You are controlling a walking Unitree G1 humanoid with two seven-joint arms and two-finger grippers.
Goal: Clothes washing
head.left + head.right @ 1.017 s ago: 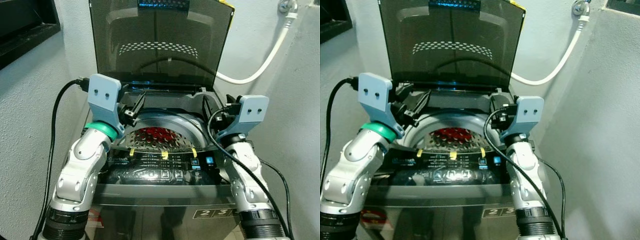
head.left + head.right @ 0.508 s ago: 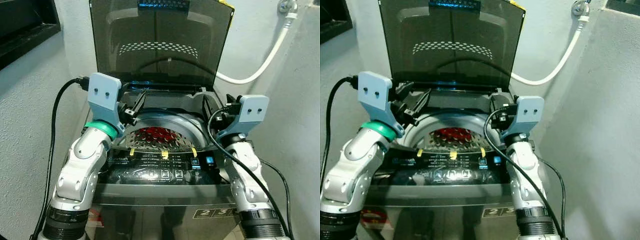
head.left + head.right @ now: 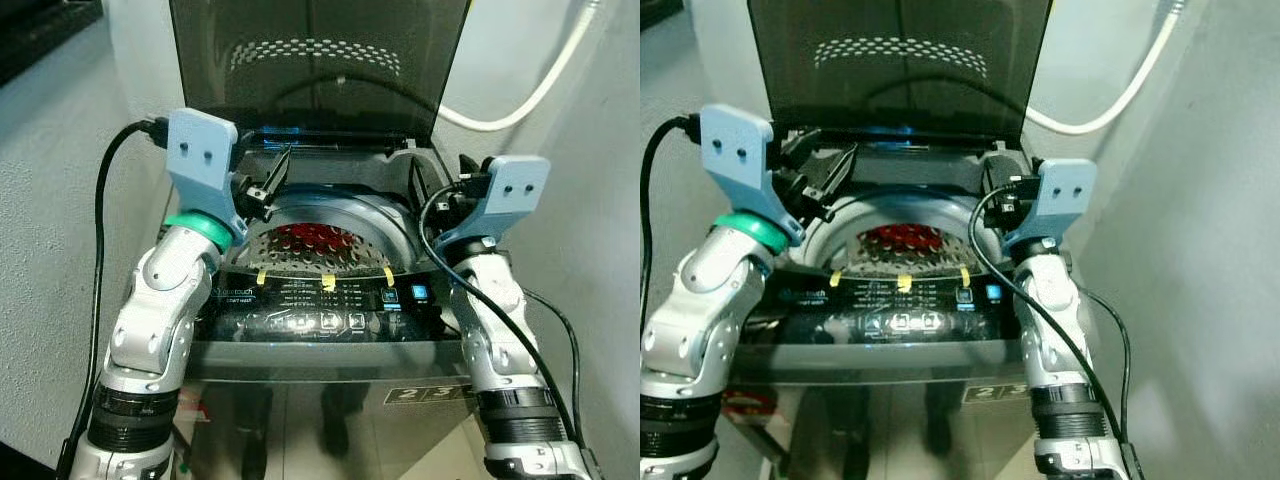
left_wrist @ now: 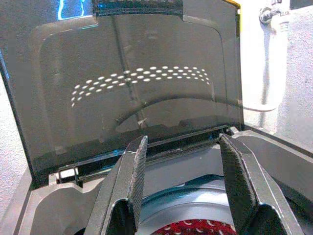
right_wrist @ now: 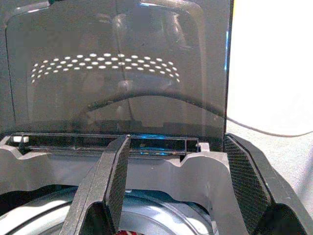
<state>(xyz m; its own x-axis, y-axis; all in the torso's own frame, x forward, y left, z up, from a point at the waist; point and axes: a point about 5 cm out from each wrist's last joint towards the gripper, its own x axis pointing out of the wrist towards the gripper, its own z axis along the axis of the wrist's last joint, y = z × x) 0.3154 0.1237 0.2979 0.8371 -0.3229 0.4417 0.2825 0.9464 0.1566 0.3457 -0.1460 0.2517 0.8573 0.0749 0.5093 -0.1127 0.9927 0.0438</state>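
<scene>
**Grippers empty over open washer**

The washer (image 3: 320, 330) stands with its lid (image 3: 315, 60) up, top cut off. Red laundry (image 3: 315, 237) lies in the drum, half hidden by the rim. The left gripper (image 4: 183, 183) and right gripper (image 5: 181, 186) hover wide apart at the far opening, holding nothing.

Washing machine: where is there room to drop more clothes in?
The drum opening is free between the left tool and right tool, below the raised lid. Red clothes lie at its bottom. The sides are crowded by both open tools.
</scene>
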